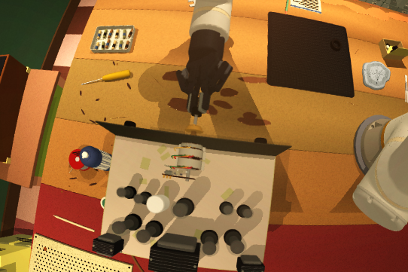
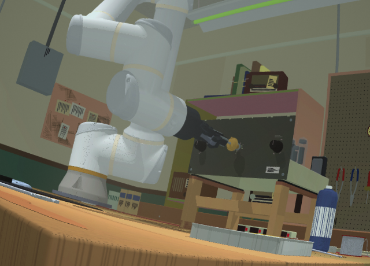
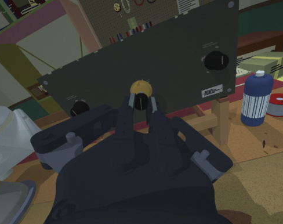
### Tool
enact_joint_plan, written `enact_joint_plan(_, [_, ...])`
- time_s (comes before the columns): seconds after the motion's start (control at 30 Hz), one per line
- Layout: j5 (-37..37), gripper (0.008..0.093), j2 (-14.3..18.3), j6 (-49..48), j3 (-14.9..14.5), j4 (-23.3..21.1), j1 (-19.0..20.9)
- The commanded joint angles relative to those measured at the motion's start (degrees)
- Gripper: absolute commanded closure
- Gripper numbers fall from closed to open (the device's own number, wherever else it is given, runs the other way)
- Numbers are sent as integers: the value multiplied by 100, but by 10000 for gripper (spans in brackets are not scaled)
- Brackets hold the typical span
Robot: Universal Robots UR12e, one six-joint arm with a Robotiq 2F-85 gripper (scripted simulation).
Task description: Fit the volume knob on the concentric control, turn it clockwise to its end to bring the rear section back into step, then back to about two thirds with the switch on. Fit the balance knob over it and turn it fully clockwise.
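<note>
A small black knob [image 3: 141, 101] sits in front of a wider amber knob [image 3: 140, 87] at the centre of the dark front panel [image 3: 154, 61], on the same axis. The amber knob [image 2: 232, 144] lies against the panel [image 2: 248, 146]. The black knob carries a white pointer line that stands nearly upright. From above, a thin shaft runs from the fingers to the amber knob [image 1: 195, 128] at the panel edge. Two more black knobs [image 3: 216, 60] sit at the panel's left and right. My gripper [image 3: 141, 102] points straight at the panel and is closed around the small black knob.
A blue and white can [image 3: 255, 98] stands on the bench right of the chassis, with a red spool [image 3: 279, 104] beside it. The chassis rests on a wooden stand [image 2: 239, 203]. A yellow screwdriver [image 1: 109, 77], a parts tray [image 1: 113, 38] and a black mat [image 1: 309, 53] lie on the bench.
</note>
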Motion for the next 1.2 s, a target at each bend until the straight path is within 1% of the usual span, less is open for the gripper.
enact_joint_plan(0.0, [0,934,-3,27,0,2,2])
enact_joint_plan(0.57, [0,934,-3,795,0,2,2])
enact_joint_plan(1.17, [0,934,-4,2154,-1,3,3])
